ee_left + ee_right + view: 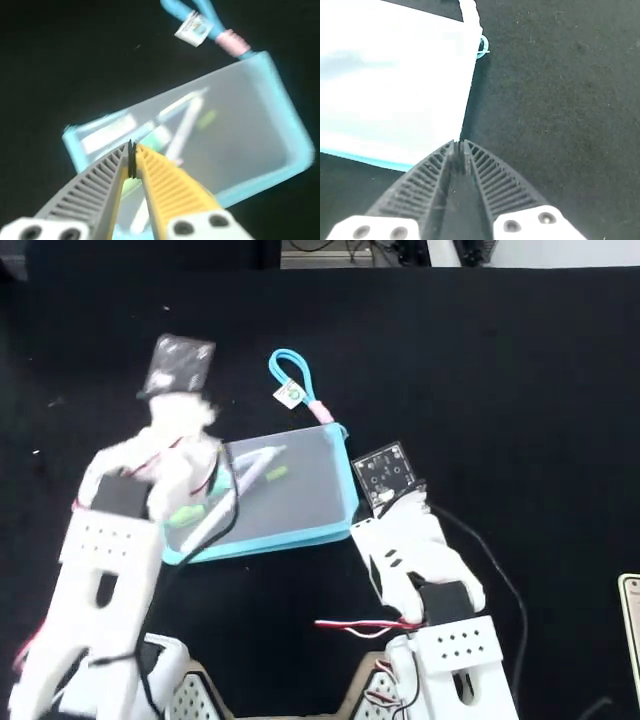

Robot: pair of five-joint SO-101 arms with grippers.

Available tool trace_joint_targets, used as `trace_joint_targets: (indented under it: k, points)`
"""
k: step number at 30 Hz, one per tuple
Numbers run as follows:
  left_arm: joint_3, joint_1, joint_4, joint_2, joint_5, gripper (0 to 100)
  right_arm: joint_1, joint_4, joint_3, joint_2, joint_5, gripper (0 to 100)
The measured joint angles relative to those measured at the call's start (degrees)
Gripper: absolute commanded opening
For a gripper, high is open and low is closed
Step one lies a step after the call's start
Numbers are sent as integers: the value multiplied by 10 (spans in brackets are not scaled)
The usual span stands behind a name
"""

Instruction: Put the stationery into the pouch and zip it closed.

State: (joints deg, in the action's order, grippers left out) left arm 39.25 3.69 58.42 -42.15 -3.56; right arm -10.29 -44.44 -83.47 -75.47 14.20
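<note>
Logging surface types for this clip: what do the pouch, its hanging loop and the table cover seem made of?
Pouch: seemingly frosted, translucent soft plastic, since pens show dimly through it; teal edging could be fabric or vinyl. Loop: smooth teal cord, probably plastic or rubber. Table cover: matte black cloth, perhaps felt, flecked with lint.

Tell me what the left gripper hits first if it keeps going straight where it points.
Most likely the pouch: the left gripper points at its translucent face near one end, stationery beneath it. Depth is unclear; it may already touch.
</note>
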Motion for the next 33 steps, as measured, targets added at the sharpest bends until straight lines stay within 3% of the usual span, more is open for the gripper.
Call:
trace_joint_targets:
  k: [6, 10, 23, 29, 33]
  points:
    - [150, -67, -11, -150, -70, 30, 0, -4, 25, 0, -8, 11]
    - [222, -79, -11, -238, -99, 30, 0, -4, 51, 0, -100, 11]
    - [389, -83, -11, -475, -105, 33, 3, -157, 68, 0, -141, 11]
    - [441, -83, -11, -534, -106, 33, 95, -163, 67, -29, -142, 11]
    - [471, -83, -11, -561, -106, 33, 115, -164, 7, -110, -141, 11]
